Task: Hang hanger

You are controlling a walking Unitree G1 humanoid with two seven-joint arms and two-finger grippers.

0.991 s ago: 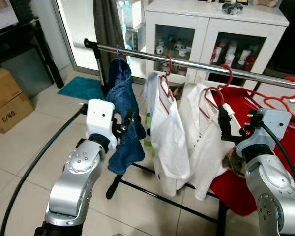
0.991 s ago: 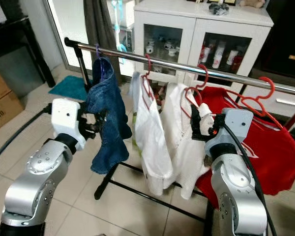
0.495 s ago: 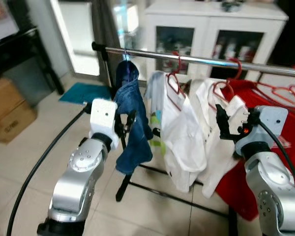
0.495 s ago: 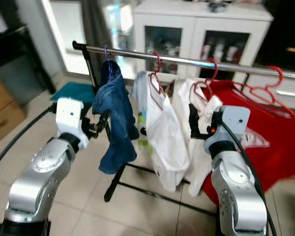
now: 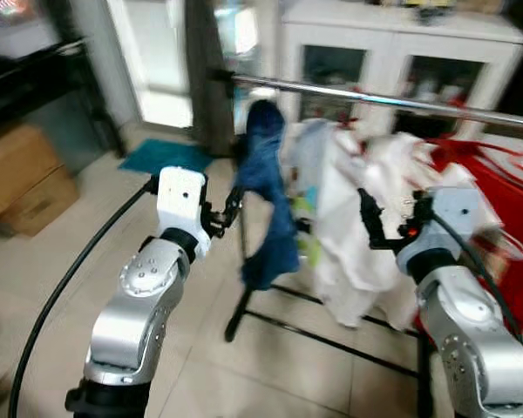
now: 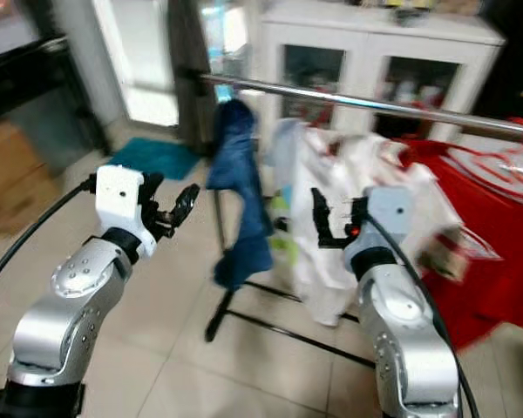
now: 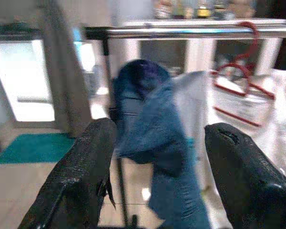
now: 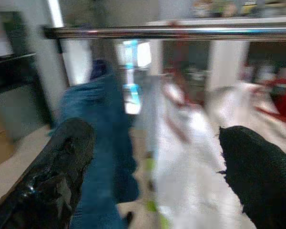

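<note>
Head views, blurred: a metal rail [image 5: 375, 97] is carrying blue jeans [image 5: 268, 200], white shirts [image 5: 357, 218] and a red garment [image 5: 497, 192]. The left gripper [image 5: 229, 209] and right gripper [image 5: 366, 218] are hovering in front, holding nothing.

Left wrist view: fingers [image 7: 81, 176] are spread wide; a red hanger [image 7: 243, 71] is hanging on the rail beyond, apart.

Right wrist view: fingers [image 8: 47, 171] are gaping, empty, below the rail.

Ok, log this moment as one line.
view: blurred | left gripper: open, empty | right gripper: open, empty | rail: blue garment, white shirts, red garment hanging
</note>
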